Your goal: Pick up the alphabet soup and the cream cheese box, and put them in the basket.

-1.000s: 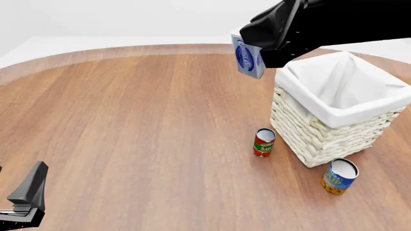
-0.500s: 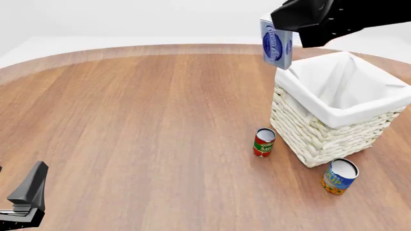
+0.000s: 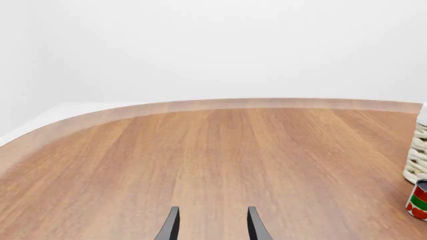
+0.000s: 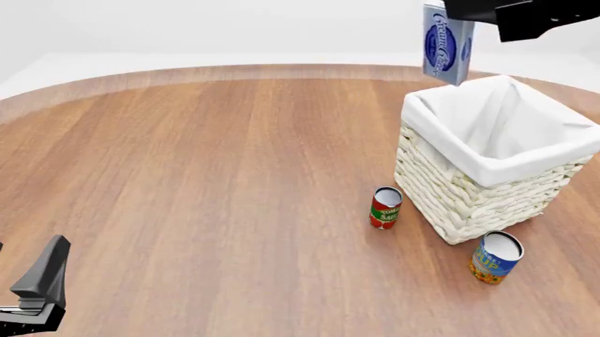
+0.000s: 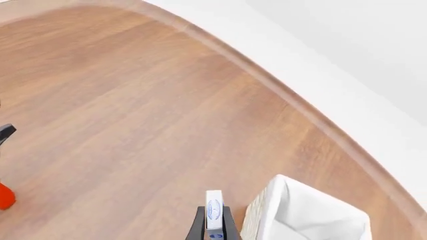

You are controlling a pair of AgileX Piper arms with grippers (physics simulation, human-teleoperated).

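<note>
Gripping cream cheese box (image 4: pixel 446 43) edge-on, your right hand (image 5: pixel 213 231) is holding it aloft left of basket (image 4: pixel 487 172). Your left hand (image 3: pixel 209 226) is idling low over desk (image 4: pixel 206 161), fingers apart, holding nothing. Two cans are standing on desk: alphabet soup (image 4: pixel 495 258) beside basket's near corner, tomato sauce can (image 4: pixel 386 207) left of basket. Basket interior is showing only white lining.

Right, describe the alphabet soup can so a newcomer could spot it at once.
Find the woven basket with the white lining on the table's right. The alphabet soup stands at its near corner. It is blue and yellow-orange with a white top, and wider than the red and green can.
</note>
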